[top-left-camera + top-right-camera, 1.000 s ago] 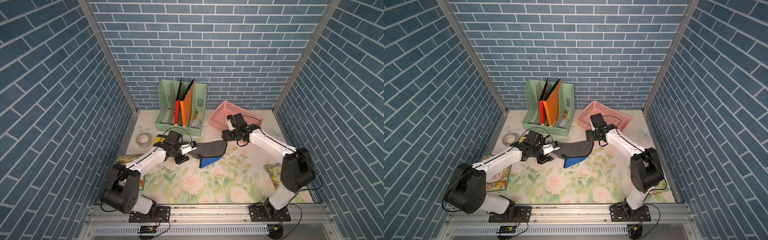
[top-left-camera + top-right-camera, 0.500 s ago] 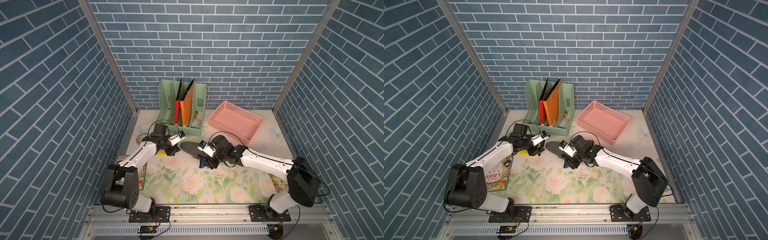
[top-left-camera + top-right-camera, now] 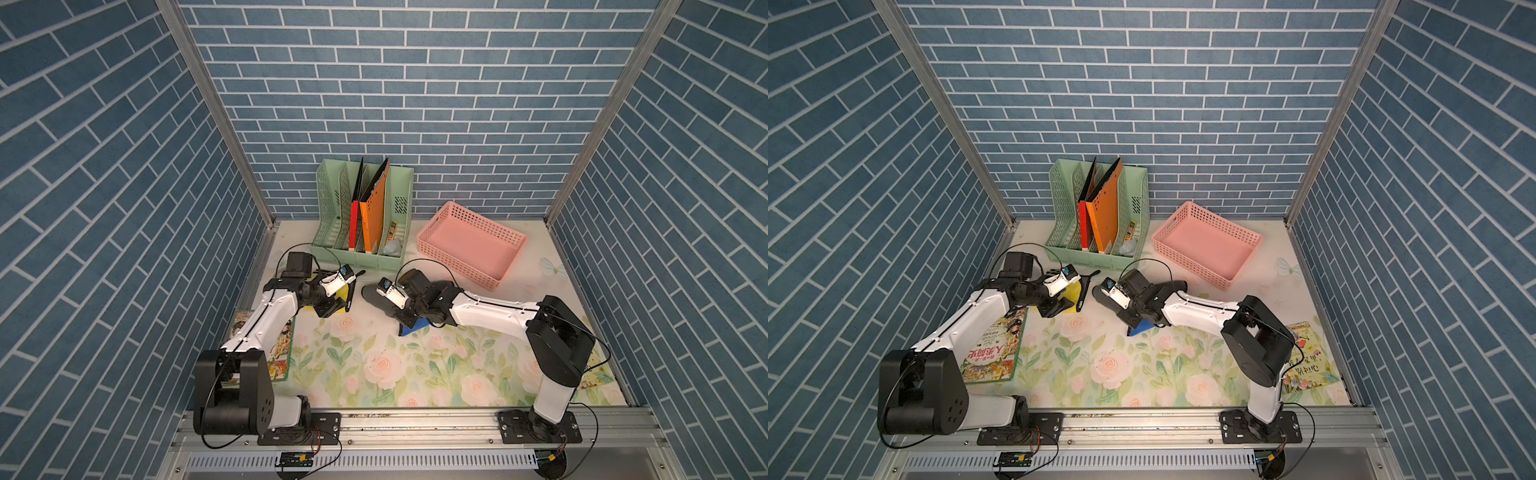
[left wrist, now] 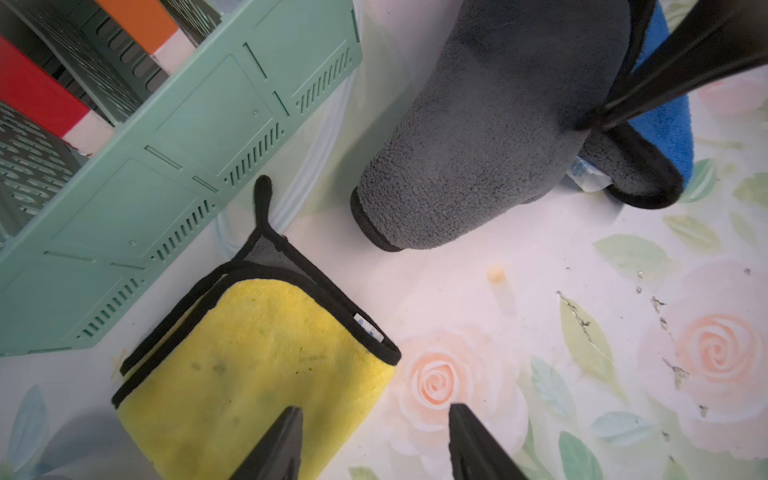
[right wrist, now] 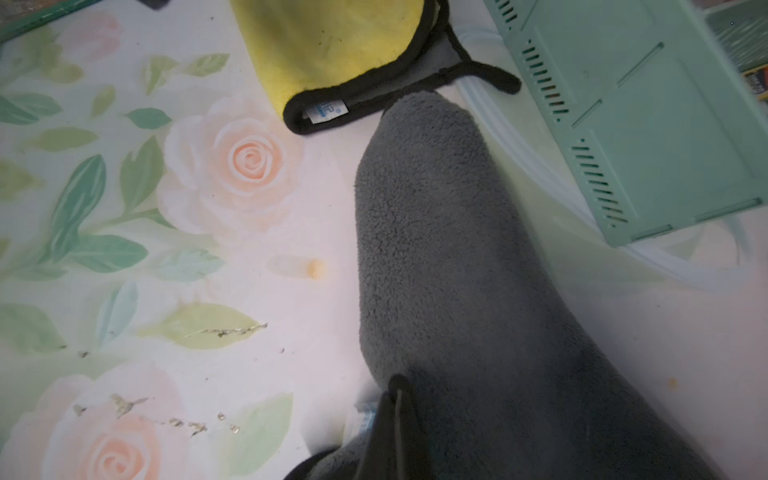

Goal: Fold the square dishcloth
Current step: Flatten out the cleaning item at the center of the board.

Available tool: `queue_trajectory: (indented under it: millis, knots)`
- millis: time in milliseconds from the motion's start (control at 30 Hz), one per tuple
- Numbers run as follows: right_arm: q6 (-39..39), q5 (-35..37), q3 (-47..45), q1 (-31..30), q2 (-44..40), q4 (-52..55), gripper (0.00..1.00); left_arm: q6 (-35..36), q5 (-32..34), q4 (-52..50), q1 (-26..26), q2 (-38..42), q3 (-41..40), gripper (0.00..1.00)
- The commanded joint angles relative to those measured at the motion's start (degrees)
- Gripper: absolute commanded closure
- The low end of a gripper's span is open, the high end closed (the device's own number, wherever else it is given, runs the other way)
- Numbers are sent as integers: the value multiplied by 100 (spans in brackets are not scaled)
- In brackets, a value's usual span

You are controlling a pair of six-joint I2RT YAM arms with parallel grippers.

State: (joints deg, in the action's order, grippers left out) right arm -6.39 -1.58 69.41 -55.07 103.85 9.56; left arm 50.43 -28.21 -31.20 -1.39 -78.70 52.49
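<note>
Fingers of the right gripper press together on a black-bound corner of the dishcloth, nothing btwn them but fabric. The grey plush bunches at the pinch and rolls over in a fat loop, its blue reverse peeking out beneath. The cloth lies mid-table on the floral mat, just in front of the green file rack, one rounded end sagging onto the mat.

The left gripper hangs w/ fingers spread and empty over the edge of a yellow cloth, which lies folded beside the rack, near the grey one but apart from it. A pink basket sits at the back.

The dishcloth looks thick, soft and light: limp enough to droop from a single hold, too springy to keep a sharp crease w/o pressing. The pile should grip well, so slipping seems unlikely, and nothing about it is fragile. Best purchase is prob. the stitched black binding at the corners. Taking two corners of one edge would carry it over squarely, whereas one corner alone risks a skewed, rolled fold.
</note>
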Motion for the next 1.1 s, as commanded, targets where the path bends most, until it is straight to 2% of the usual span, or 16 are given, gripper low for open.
queue_trajectory:
  millis: [0, 267, 667, 900, 1067]
  knots:
    - [145, 420, 154, -12, -361, 40, 100, 115, -250, -170, 9, 67, -80, 39]
    - [596, 638, -219, 144, -1436, 175, 100, 70, -315, 54, -324, 82, -239, 38]
    - [1281, 1012, -810, 549, -3103, 328, 100, 385, -722, -210, -1376, 66, -367, 38]
    - [1422, 912, -447, 891, -3176, 402, 100, 328, -593, 362, -1925, -277, -479, 39]
    - [1403, 923, -116, 1167, -2853, 409, 100, 126, -246, 1180, -1988, -886, -273, 38]
